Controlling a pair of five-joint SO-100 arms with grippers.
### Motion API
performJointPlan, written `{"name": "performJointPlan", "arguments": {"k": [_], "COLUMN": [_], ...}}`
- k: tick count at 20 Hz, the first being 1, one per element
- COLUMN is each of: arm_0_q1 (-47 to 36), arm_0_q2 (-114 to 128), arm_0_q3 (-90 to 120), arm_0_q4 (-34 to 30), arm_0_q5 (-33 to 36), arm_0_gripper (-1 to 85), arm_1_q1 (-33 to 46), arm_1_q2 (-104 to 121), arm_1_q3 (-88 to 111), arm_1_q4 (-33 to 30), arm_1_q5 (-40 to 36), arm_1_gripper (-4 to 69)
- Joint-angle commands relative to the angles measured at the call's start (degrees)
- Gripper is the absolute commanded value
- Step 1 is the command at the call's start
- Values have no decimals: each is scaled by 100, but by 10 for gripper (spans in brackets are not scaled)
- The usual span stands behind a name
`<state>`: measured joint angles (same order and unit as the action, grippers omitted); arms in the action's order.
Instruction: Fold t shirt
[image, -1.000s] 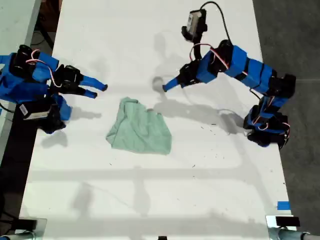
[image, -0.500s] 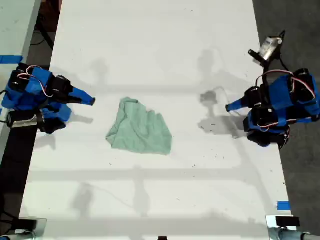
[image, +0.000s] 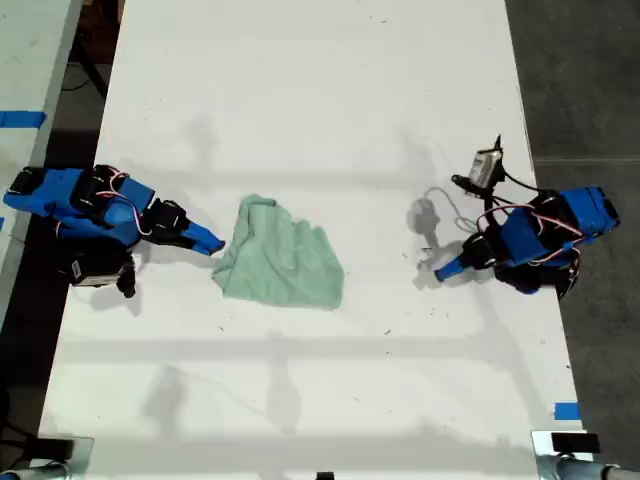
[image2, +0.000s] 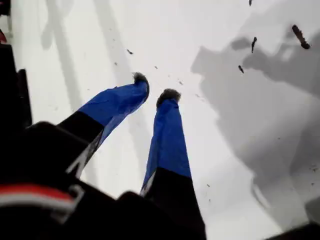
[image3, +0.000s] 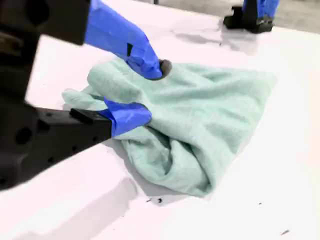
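Note:
The t shirt (image: 285, 265) is a crumpled pale mint-green heap in the middle of the white table (image: 320, 90). My second gripper (image: 210, 243) comes in from the exterior view's left and is at the shirt's edge. In the second wrist view my second gripper (image3: 152, 92) is open, one blue finger above a fold of the t shirt (image3: 210, 110) and the other low against its edge. My first gripper (image: 443, 270) is low over bare table at the exterior view's right, well apart from the shirt. In the first wrist view my first gripper (image2: 154, 87) is slightly open and holds nothing.
Dark specks (image2: 300, 35) dot the table near my first gripper. A blue tape mark (image: 566, 411) sits by the table's edge at the exterior view's lower right. A second table (image: 25, 60) with blue tape borders the exterior view's left.
The second gripper has swung down and toward the shirt, reaching its edge. The first arm has pulled back from the table's middle, folded and dropped its gripper low to the table.

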<state>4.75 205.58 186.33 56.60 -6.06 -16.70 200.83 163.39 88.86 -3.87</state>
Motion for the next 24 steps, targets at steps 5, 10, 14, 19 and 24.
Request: {"name": "performJointPlan", "arguments": {"k": [5,10,14,19,24], "arm_0_q1": [-439,-105,-88,-97,-97], "arm_0_q2": [-9,-9,-9,-9,-9], "arm_0_q3": [229,229,229,229,229], "arm_0_q4": [123,123,123,123,123], "arm_0_q5": [3612,3612,3612,3612,3612], "arm_0_gripper": [107,105,101,100,100], "arm_1_q1": [-255,-439,-773,-782,-773], "arm_1_q2": [-26,-18,-18,-18,-18], "arm_1_q3": [571,703,1371,1380,1380], "arm_1_q4": [-211,-352,-1028,-1037,-1037], "arm_1_q5": [-176,-879,-2900,-4825,-4816], "arm_1_gripper": [83,113,111,89,66]}}
